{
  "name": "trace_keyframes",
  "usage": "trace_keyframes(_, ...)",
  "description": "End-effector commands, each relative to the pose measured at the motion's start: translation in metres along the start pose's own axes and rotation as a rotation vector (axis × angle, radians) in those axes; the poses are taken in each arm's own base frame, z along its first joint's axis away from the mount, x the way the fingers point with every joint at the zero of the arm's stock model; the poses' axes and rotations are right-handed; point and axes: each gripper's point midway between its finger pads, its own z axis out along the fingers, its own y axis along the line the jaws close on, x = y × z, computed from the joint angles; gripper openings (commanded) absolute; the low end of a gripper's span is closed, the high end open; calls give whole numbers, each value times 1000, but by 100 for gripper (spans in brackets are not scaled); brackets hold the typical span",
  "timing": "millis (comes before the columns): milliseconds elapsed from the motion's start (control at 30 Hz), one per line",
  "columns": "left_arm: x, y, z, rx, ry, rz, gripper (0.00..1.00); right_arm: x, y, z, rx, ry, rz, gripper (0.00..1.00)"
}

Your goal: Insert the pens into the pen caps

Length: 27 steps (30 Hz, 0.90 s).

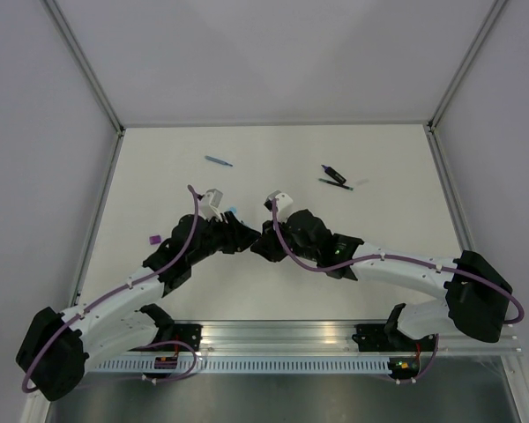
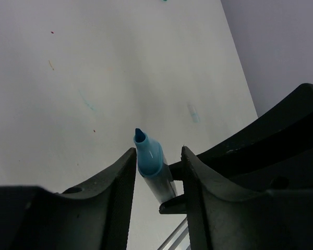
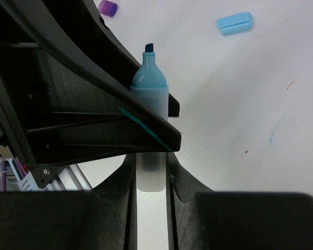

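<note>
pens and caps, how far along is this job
Done: nothing visibly capped. In hand: the right gripper clamps the pale-blue highlighter, tip bare; the left gripper brackets it, jaws apart. Left: pale-blue cap and purple cap lie loose; thin blue pen, marker and dark pen lie far back.

Robot lab test cell: white tabletop (image 1: pixel 273 167) boxed by plain grey panels (image 1: pixel 273 53), aluminium profile posts (image 1: pixel 85 66), slotted aluminium mounting rail (image 1: pixel 282 333), exposed purple cabling (image 1: pixel 195 216).
</note>
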Motion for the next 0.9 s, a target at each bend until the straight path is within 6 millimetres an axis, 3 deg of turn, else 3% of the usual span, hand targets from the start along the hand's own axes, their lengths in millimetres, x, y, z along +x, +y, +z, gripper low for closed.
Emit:
trace_keyframes(0, -12, -33, 1, 130, 7, 16, 44, -24, 10, -1, -22, -75, -10, 0)
trace_keyframes(200, -14, -39, -2, 159, 1, 34, 19, -27, 9, -5, -16, -90, -22, 4)
trace_keyframes(233, -14, -41, -4, 169, 2, 39, 11, -26, 11, -6, -29, -84, -33, 11)
trace_keyframes(267, -17, -45, -7, 186, -9, 50, 6, -26, 15, -7, -55, -78, -40, 29)
trace_keyframes(367, -18, -59, -15, 261, -16, 78, 2, -25, 29, -13, -130, -66, -66, 50)
trace_keyframes(400, -22, -72, -24, 324, -29, 98, 2, -26, 32, -15, -151, -68, -69, 51)
trace_keyframes(533, -27, -102, -52, 487, -71, 154, 2, -38, 55, -37, -276, -125, -96, 52)
trace_keyframes(600, -28, -109, -64, 535, -94, 173, 2, -35, 63, -45, -327, -132, -109, 48)
trace_keyframes(767, -27, -124, -79, 624, -107, 211, 2, -42, 84, -67, -459, -196, -138, 36)
trace_keyframes(867, -21, -132, -86, 696, -82, 231, 2, -40, 97, -78, -542, -198, -138, 36)
